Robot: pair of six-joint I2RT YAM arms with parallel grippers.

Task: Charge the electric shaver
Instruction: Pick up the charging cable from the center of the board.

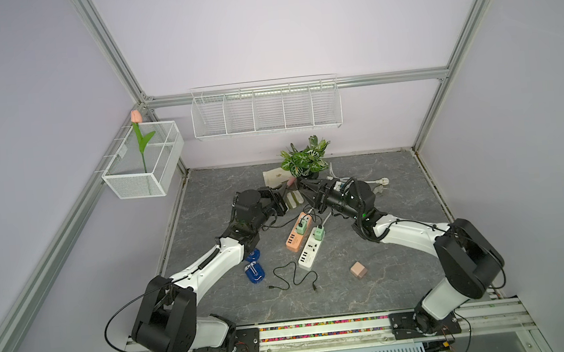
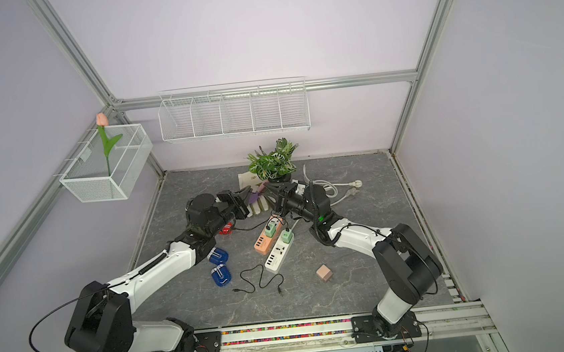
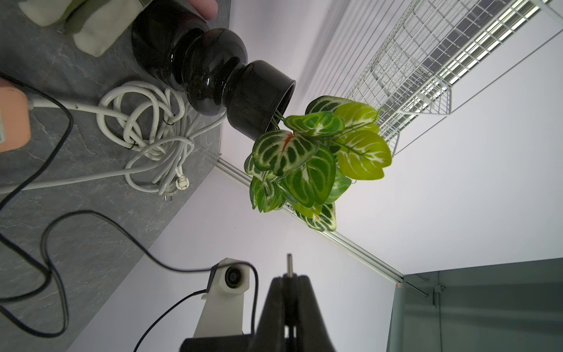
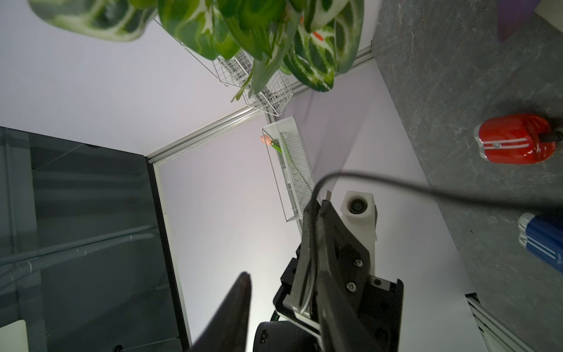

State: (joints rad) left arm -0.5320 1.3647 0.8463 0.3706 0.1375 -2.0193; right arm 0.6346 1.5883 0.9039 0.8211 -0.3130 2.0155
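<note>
Plainly, the left gripper [image 3: 289,279] is pressed tight on the plug [image 3: 289,262] of a thin black lead [image 4: 396,183], with only the metal tip poking out. The right gripper [image 1: 305,193] stands spread just beside it, holding nothing, one finger [image 4: 239,304] well off to the side. The red shaver [image 4: 515,140] lies on the table [image 1: 398,208] beneath the left wrist, with something dark at its end, perhaps a lead; I cannot tell. Several things could go wrong. So short a pinch may let the plug twist or slip when it is pushed into a socket. The slack lead arcs near the spread finger and could snag as the arms part. A tug might drag a power strip or unseat an adapter, and the plant pot [image 3: 213,73] stands close enough to be knocked. Counted: one red shaver and two blue shavers [image 1: 255,272]; two power strips, an orange strip [image 1: 293,240] and a white strip [image 1: 310,251]; two green adapters [image 1: 302,227], one on each; one loose cable [image 1: 293,280]; one pink cube [image 1: 358,269].
</note>
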